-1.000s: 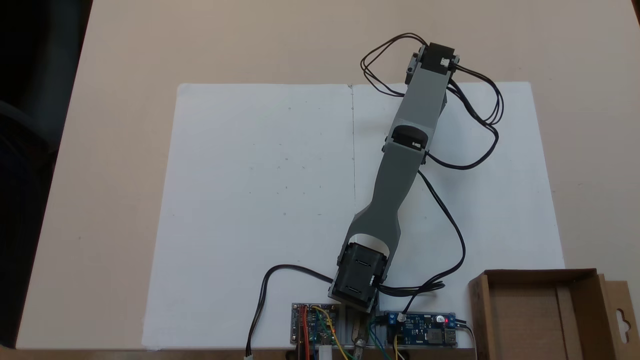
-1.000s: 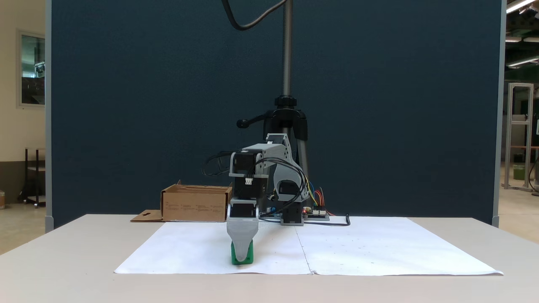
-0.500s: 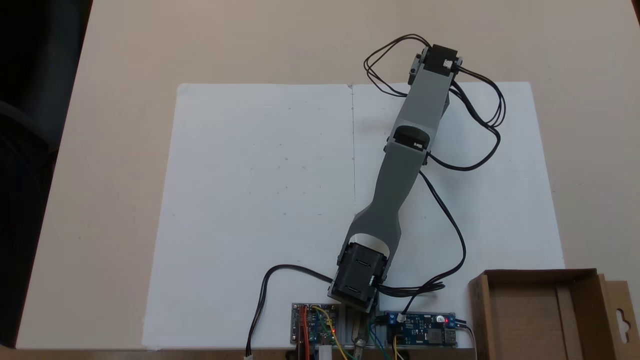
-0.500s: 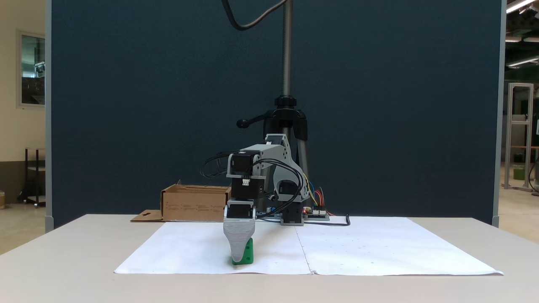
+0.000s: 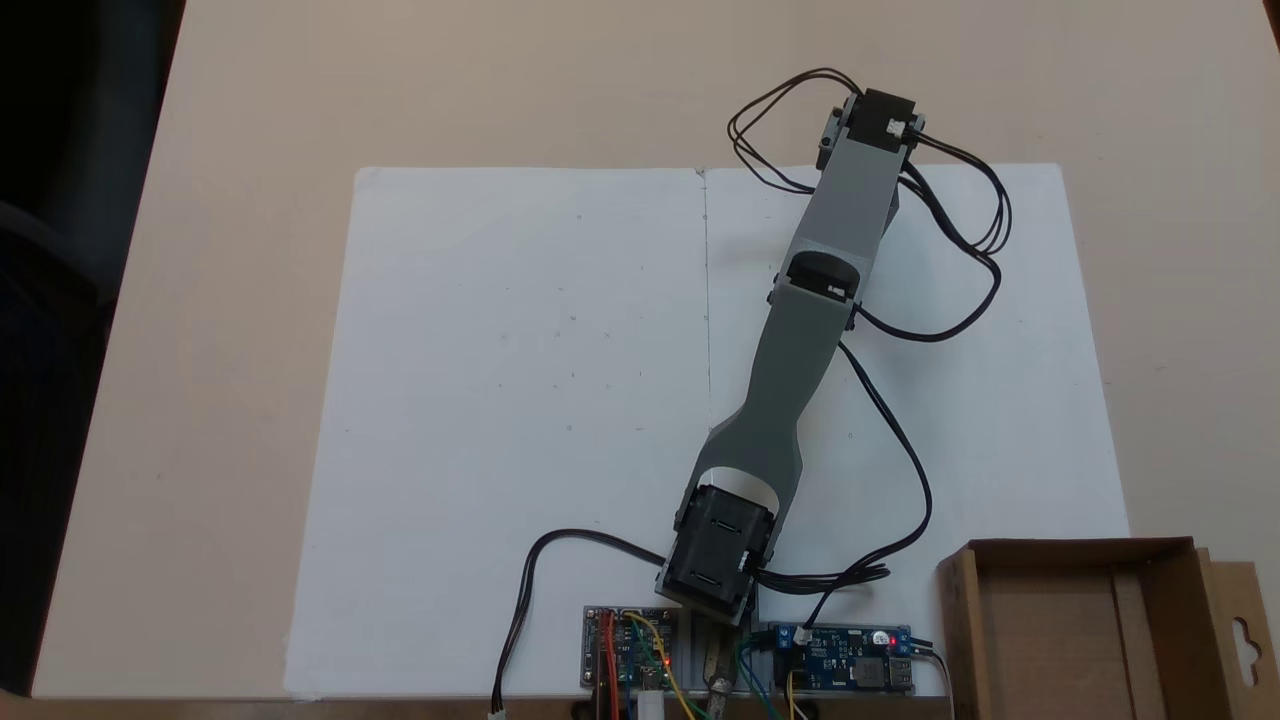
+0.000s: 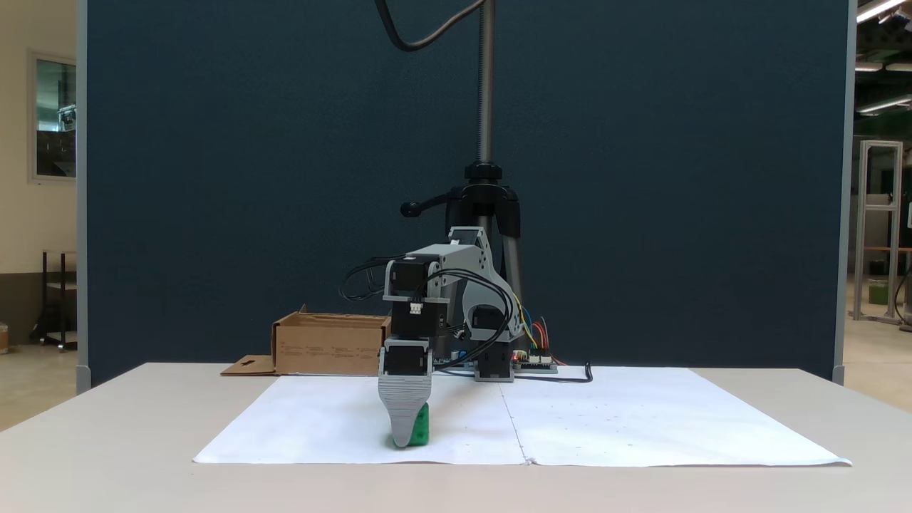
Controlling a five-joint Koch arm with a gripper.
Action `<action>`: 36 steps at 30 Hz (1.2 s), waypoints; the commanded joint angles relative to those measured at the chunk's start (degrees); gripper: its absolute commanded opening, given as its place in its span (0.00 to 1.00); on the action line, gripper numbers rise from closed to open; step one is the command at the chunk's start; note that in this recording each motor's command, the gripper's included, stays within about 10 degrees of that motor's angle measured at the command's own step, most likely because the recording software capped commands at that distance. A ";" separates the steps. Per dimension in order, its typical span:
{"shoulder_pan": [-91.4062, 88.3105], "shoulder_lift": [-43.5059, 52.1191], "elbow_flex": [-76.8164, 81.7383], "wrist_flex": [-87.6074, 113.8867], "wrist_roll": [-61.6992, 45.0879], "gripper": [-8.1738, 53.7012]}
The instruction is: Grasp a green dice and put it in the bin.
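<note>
Fixed views: 1 green dice [image 6: 422, 426], 1 bin [image 5: 1080, 625]; tool [image 6: 404, 436] state unclear.

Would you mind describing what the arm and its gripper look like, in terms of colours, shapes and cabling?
The arm is built of flat grey plastic links joined by boxy black motors. Thin black cables loop loosely beside it, and coloured wires run to small circuit boards at its base. The gripper has a ribbed, pale grey jaw tapering to a rounded tip, mounted below a black motor.
</note>
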 commanded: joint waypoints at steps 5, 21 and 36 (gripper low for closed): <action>0.70 1.32 -2.29 -1.58 -5.19 0.32; 12.57 22.59 -2.29 6.68 15.89 0.32; 40.34 35.33 -2.20 16.70 24.26 0.32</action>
